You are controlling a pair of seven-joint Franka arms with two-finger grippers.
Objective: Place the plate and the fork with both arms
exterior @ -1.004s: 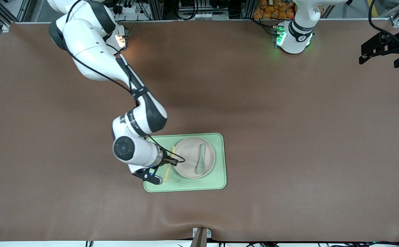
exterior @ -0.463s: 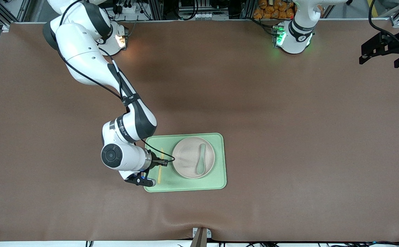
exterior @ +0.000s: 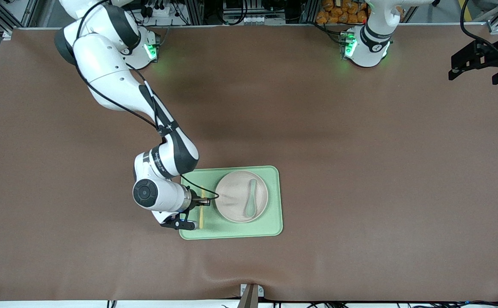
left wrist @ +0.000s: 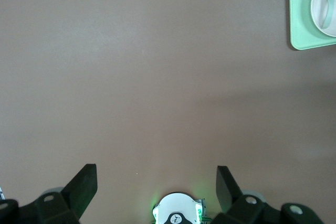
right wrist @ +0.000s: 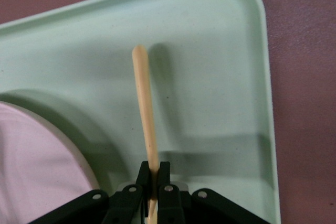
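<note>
**Fork pinched over the tray, plate already seated**

The surface [exterior: 360, 171] is a wide brown mat, and the tray [exterior: 274, 201] serves as the landmark. The plate [exterior: 234, 201] lies flat on the tray, filling most of the half toward the left arm's end. It looks stiff, matte and light; its shallow rim is probably the only place a two-finger gripper could take it, and a pinch there would likely tip it. A spoon [exterior: 250, 201] lies on the plate.

The right arm [exterior: 116, 81] reaches down over the tray's end toward its own base. The right gripper [right wrist: 153, 174] is shut on the fork [right wrist: 144, 108], fingers squeezed against the thin handle. The fork hangs low over the bare strip of tray beside the plate, handle end pointing toward the tray's corner. It appears to be smooth, light plastic, rigid enough to keep straight. Such a narrow, slick shaft could twist in the grip, so a hold near the tines, as here, seems the sound choice.

The left arm waits, well away from the tray. The left gripper [left wrist: 156, 182] hangs over bare surface near its base with its fingers wide apart and nothing between them.

Hard to make out: the tines are hidden under the right gripper in the wrist view and by the wrist in the front view. Whether the fork touches the tray floor cannot be told. The left wrist view cuts off most of the tray and plate.
</note>
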